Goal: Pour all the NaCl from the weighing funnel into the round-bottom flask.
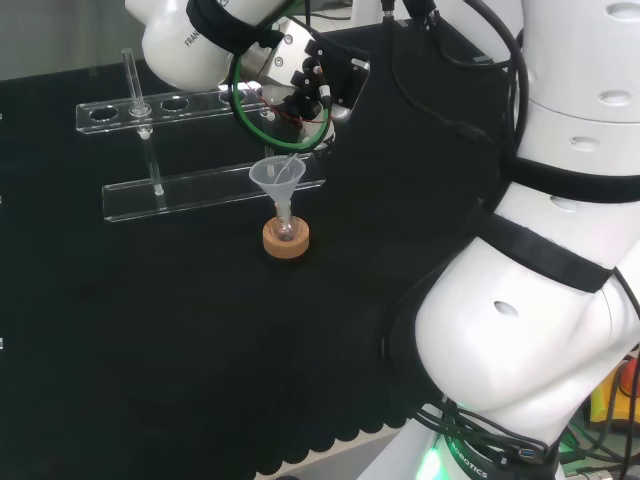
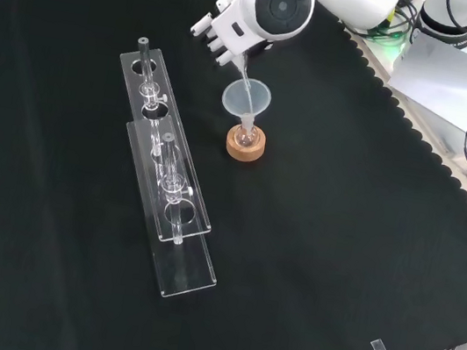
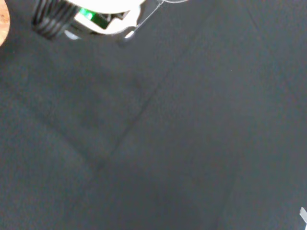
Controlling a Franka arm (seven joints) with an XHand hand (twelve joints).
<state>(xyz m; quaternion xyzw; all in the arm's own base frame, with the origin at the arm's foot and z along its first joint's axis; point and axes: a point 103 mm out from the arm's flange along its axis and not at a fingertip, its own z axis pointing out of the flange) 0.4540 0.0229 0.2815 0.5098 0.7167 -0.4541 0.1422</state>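
Hand (image 2: 223, 31) hovering above the flask setup, fingers curled round a thin clear weighing funnel (image 2: 241, 68), tilting it stem-down into the wide mouth of a translucent cone funnel (image 2: 244, 99). In head view, same hand (image 1: 318, 82) sitting just right of and above the cone funnel (image 1: 276, 177), clear stem (image 1: 291, 157) slanting down into the rim. Contents of the weighing funnel too small to make out.

Cone funnel sitting upright in the neck of a small clear round-bottom flask (image 2: 247, 132), flask resting in a tan cork ring (image 2: 245, 146), round and matte. Anything inside the flask not discernible.

Black cloth covering the tabletop (image 2: 338, 245), faintly creased, scalloped along its edge. Clear acrylic rack (image 2: 165, 173) lying long and flat to the left of the cork ring in front view, round holes along its top plate, a thin glass tube (image 2: 143, 54) standing upright at its far end. Rack well apart from the flask.

Wrist view looking down on plain black cloth.
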